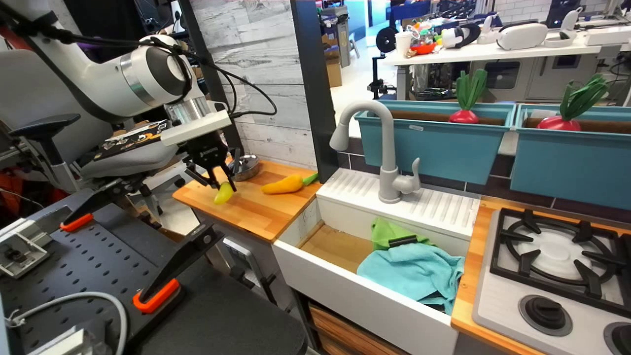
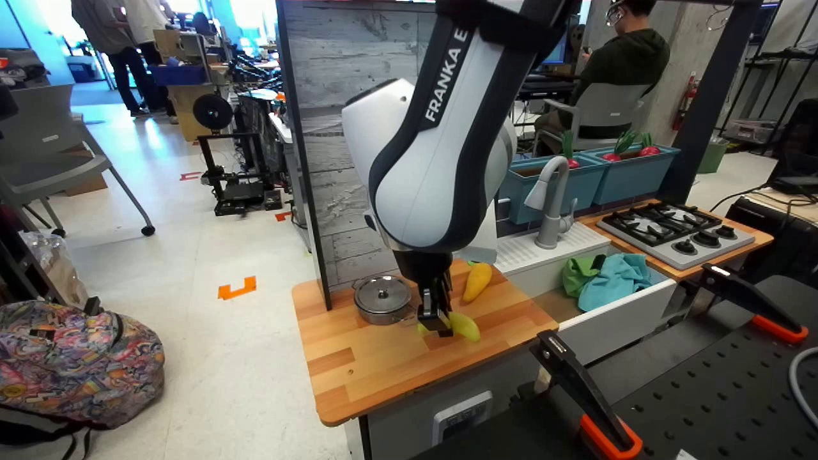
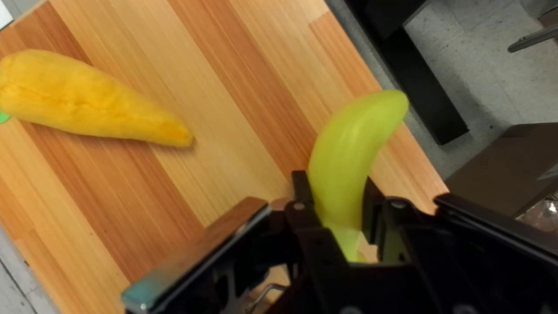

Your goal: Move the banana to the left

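In an exterior view, at left, a lidded steel pot (image 2: 383, 303) stands near the back edge of the wooden worktop (image 2: 390, 370). Next comes the Robotiq gripper (image 3: 335, 194), closed on the yellow-green banana (image 2: 464, 326) with one finger at each side. The banana is nearer to the front edge (whether it touches the worktop, I cannot tell). Farther right, a yellow plush vegetable (image 2: 477, 283) lies near the right edge, toward the back corner.

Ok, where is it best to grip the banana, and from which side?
Probably its middle, from above, closing across the narrow width: the banana is long and curved, so a middle hold should balance it. The gripper points down with fingers against both long sides.
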Controlling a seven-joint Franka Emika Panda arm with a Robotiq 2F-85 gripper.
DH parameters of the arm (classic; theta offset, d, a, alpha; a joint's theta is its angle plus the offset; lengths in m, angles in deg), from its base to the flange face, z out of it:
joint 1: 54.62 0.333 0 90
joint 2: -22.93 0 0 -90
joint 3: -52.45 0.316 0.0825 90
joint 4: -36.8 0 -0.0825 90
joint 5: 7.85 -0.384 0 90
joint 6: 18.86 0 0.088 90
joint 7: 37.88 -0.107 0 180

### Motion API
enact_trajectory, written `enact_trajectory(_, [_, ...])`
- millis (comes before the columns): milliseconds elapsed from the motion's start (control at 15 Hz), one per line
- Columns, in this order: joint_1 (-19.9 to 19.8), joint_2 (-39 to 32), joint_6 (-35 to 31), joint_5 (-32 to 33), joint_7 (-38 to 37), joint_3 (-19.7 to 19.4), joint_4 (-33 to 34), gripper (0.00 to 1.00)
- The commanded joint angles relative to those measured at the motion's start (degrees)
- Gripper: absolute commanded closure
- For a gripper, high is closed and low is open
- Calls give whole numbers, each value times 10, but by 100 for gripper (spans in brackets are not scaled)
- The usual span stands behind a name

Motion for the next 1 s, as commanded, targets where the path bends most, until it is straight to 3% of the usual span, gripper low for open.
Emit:
enact_trajectory(0, [-2,-22,33,14,10,5,37,93])
enact_trajectory(67, [-1,-25,39,15,11,3,42,74])
enact_trajectory(133, [0,-26,44,17,13,2,46,47])
enact_trajectory(267, [-2,-26,48,19,15,3,49,45])
enact_trajectory(667, [-2,-16,48,24,10,1,42,2])
enact_trajectory(933, [3,29,20,39,-9,-7,-13,0])
